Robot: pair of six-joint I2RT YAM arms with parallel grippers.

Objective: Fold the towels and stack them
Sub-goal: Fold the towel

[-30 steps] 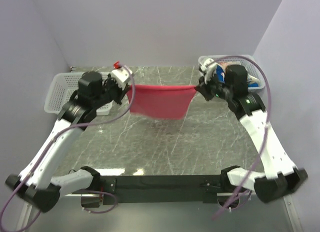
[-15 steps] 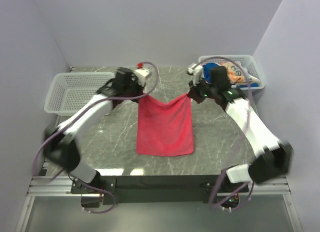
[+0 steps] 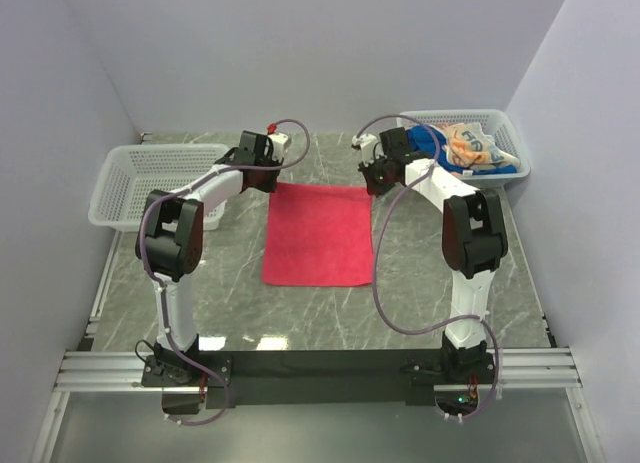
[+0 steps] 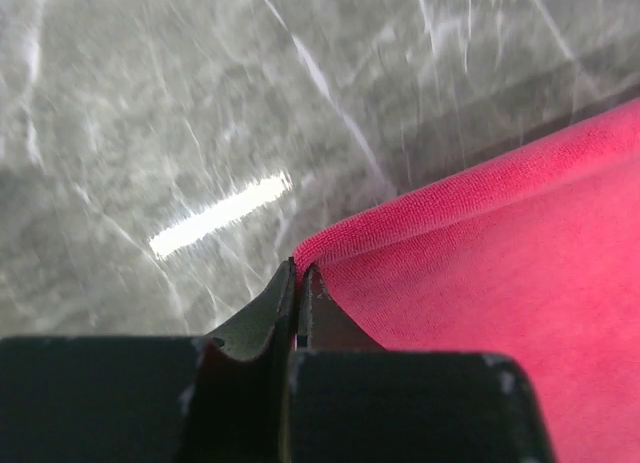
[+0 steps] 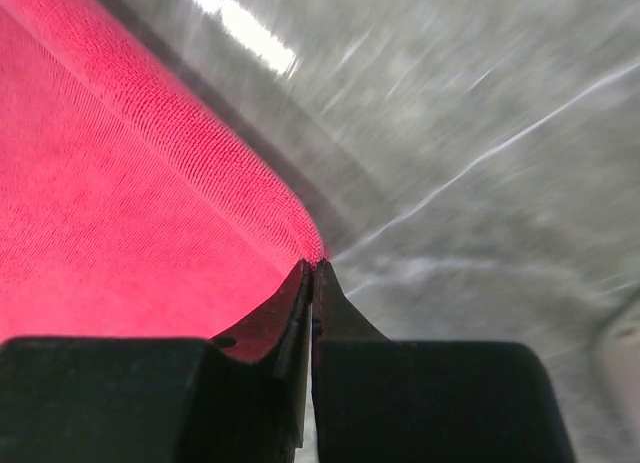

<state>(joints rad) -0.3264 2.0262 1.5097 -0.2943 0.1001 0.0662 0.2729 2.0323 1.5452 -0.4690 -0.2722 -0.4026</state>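
1. Grey marble counter [image 3: 330, 313], with both arm bases bolted along its near edge.
2. The pink-red towel [image 3: 318, 235] lies spread open mid-counter. Its near hem faces the bases and its far hem sits at the hands.
3. The left hand [image 4: 298, 283] is closed, pinching the towel's far-left corner, fingertips a little above the counter surface.
4. The right hand [image 5: 311, 273] is closed, pinching the far-right corner, also a little above the surface.
5. Pose: both arms are stretched far forward with wrists tipped down, and the hands angle inward toward the far hem.
6. Step, as I judge it: the towel is laid out and the first fold is next. To do it well:
   - hold both pinches tight;
   - lift the corners together and level, with the far hem taut;
   - carry them toward the near hem without dragging the lower layer;
   - match the edges before letting go.
7. Far right: a white mesh basket [image 3: 508, 133] holds other towels [image 3: 468, 145], blue and orange print.
8. Far left: a second white basket [image 3: 140, 183]. Stack spot unclear.
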